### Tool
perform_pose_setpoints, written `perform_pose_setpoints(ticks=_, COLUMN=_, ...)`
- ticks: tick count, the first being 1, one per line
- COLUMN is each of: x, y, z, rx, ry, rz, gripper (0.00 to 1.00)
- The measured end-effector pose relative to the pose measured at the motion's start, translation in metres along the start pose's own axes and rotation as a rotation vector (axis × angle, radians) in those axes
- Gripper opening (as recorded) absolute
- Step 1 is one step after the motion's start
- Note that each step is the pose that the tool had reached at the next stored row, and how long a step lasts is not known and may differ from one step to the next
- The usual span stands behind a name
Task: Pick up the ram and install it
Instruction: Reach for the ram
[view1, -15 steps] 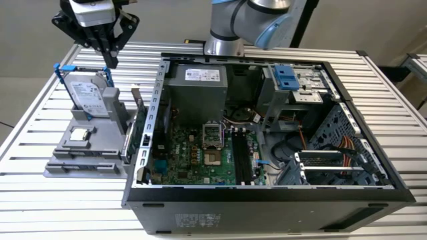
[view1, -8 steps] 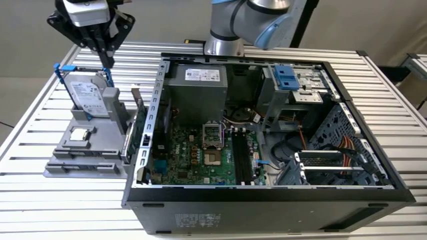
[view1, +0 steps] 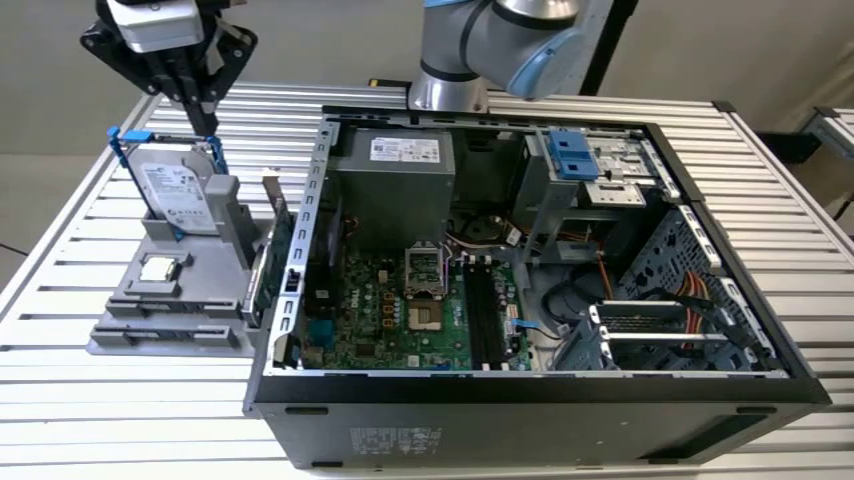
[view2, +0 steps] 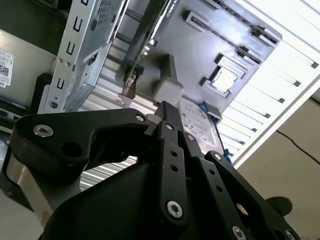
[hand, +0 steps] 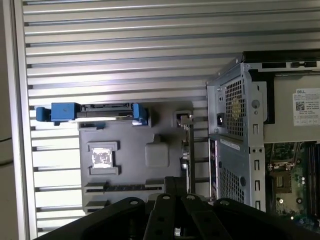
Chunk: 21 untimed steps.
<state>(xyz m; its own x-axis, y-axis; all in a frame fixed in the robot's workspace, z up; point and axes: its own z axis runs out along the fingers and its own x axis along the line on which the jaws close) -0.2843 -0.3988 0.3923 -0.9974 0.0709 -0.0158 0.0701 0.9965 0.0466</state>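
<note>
Black gripper (view2: 169, 111), fingers seemingly pressed together and empty, is hung above the hard drive (hand: 107, 109) end of the fixture (hand: 160, 127) — the ram (hand: 191, 150) is stood edgewise in the long slotted holders at the other end.

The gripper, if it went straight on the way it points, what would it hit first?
Probably the raised grey block on the parts holder, just ahead of the gripper in both wrist views; depth is unclear. The graphics card stands beside that line.
</note>
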Motion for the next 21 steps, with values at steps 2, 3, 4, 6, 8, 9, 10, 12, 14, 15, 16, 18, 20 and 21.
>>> perform_pose_setpoints(ticks=2, x=0.0024, y=-0.0002, z=0.0, rx=0.0, ry=0.0, rz=0.0, gripper=0.0)
perform_pose_setpoints(ticks=3, x=0.0035, y=-0.0002, z=-0.0001, rx=0.0, ry=0.0, rz=0.0, gripper=0.0)
perform_pose_setpoints(ticks=4, x=0.0047, y=-0.0003, z=-0.0001, rx=0.0, ry=0.0, rz=0.0, gripper=0.0)
perform_pose_setpoints(ticks=6, x=0.0069, y=-0.0005, z=-0.0001, rx=0.0, ry=0.0, rz=0.0, gripper=0.0)
perform_pose_setpoints(ticks=8, x=0.0092, y=-0.0006, z=-0.0001, rx=0.0, ry=0.0, rz=0.0, gripper=0.0)
perform_pose_setpoints(ticks=9, x=0.0104, y=-0.0007, z=-0.0001, rx=0.0, ry=0.0, rz=0.0, gripper=0.0)
perform_pose_setpoints(ticks=10, x=0.0117, y=-0.0008, z=-0.0001, rx=0.0, ry=0.0, rz=0.0, gripper=0.0)
perform_pose_setpoints(ticks=12, x=0.0142, y=-0.001, z=-0.0002, rx=0.0, ry=0.0, rz=0.0, gripper=0.0)
perform_pose_setpoints(ticks=14, x=0.0167, y=-0.0012, z=-0.0002, rx=0.0, ry=0.0, rz=0.0, gripper=0.0)
perform_pose_setpoints(ticks=15, x=0.018, y=-0.0013, z=-0.0002, rx=0.0, ry=0.0, rz=0.0, gripper=0.0)
perform_pose_setpoints(ticks=16, x=0.019, y=-0.0013, z=-0.0002, rx=0.0, ry=0.0, rz=0.0, gripper=0.0)
perform_pose_setpoints(ticks=18, x=0.0213, y=-0.0015, z=-0.0002, rx=0.0, ry=0.0, rz=0.0, gripper=0.0)
perform_pose_setpoints(ticks=20, x=0.0236, y=-0.0017, z=-0.0002, rx=0.0001, ry=0.0001, rz=0.0, gripper=0.0)
perform_pose_setpoints(ticks=21, x=0.0246, y=-0.0017, z=-0.0001, rx=0.0, ry=0.0, rz=0.0, gripper=0.0)
